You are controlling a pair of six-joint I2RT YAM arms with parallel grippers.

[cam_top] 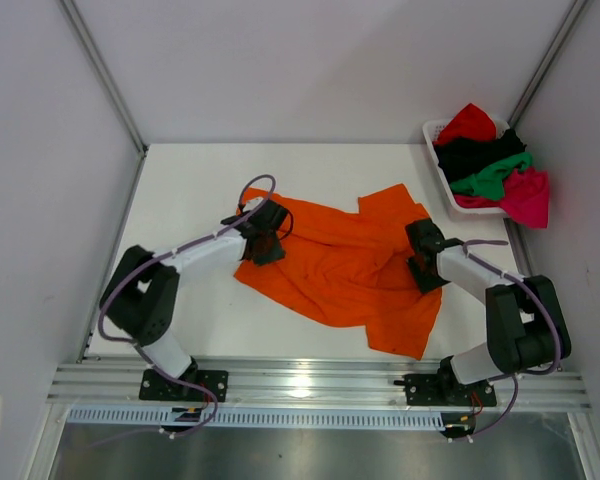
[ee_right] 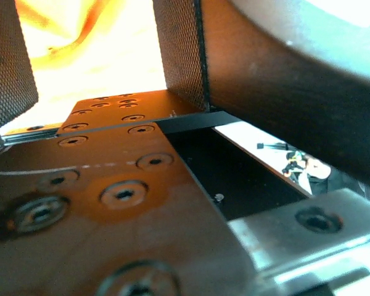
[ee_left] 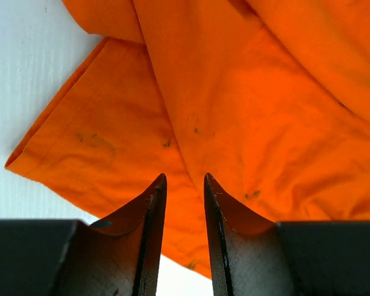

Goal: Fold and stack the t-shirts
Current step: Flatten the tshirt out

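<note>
Orange t-shirt (cam_top: pixel 345 265) lay beneath both pincers; we saw the left gripper (ee_left: pixel 184 178) narrowly parted, the right gripper (ee_right: pixel 94 46) wide, apparently empty.

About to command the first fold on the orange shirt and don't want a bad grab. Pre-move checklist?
1. Orange t-shirt flat: not ok, rumpled, folds across the middle.
2. Left pincer over the shirt's left edge: ok, jaws narrowly apart, no cloth seen between.
3. Right pincer holding cloth: cannot tell; pads wide apart, orange blur beyond.
4. Basket out of the arms' way: ok, far right corner.
5. Pink t-shirt inside basket: not ok, hangs over the rim.
</note>
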